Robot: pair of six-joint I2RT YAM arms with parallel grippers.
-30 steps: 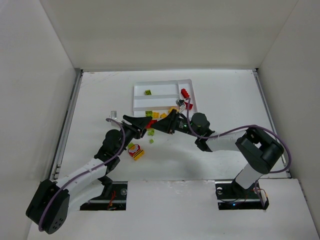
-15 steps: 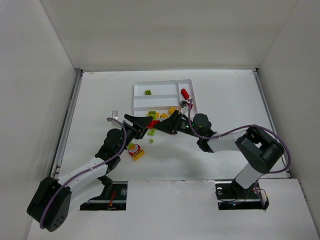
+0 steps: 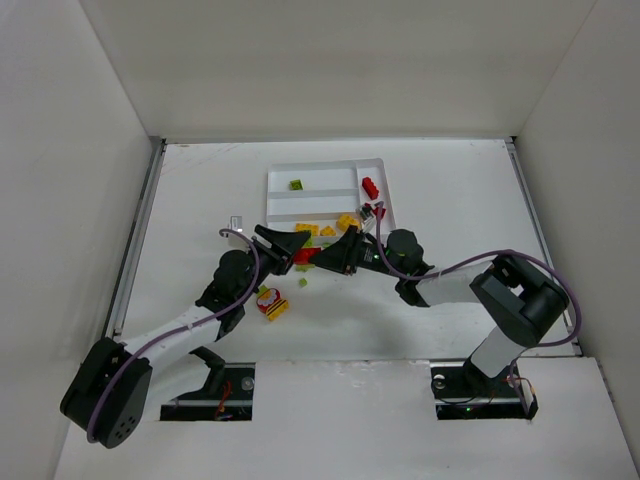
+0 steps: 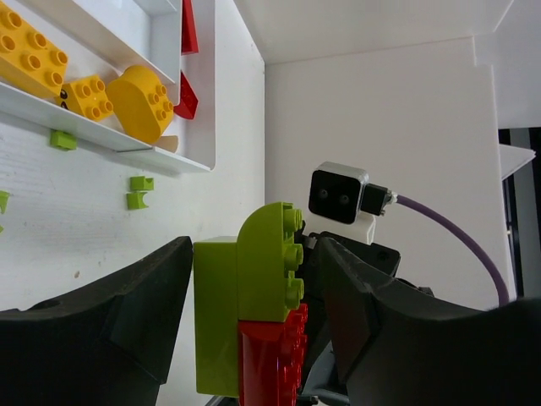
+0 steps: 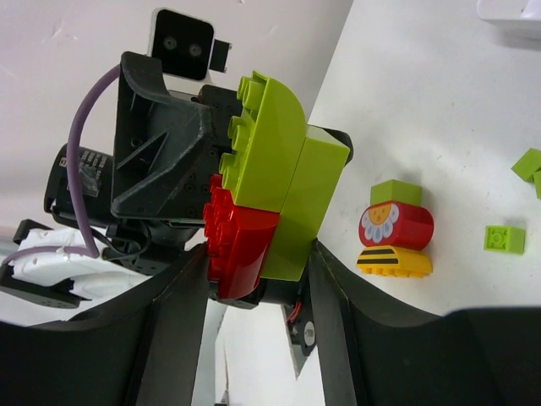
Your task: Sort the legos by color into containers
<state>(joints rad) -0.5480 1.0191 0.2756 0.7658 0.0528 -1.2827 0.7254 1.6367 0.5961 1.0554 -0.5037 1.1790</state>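
Note:
A clump of lime-green and red legos hangs above the table between both grippers. My left gripper is closing on it from the left. In the left wrist view the green-and-red clump fills the gap of the left gripper. My right gripper is shut on the same clump from the right, its fingers pressing the red and green sides. The white tray holds a green brick, a red brick and yellow bricks.
A stack of green, red flower-printed and yellow striped bricks lies on the table near the left arm, also in the right wrist view. A tiny green brick lies beside it. Small green bits lie along the tray's near wall.
My left gripper has barely moved, and has opened wider around the clump. The right gripper has shifted only slightly.

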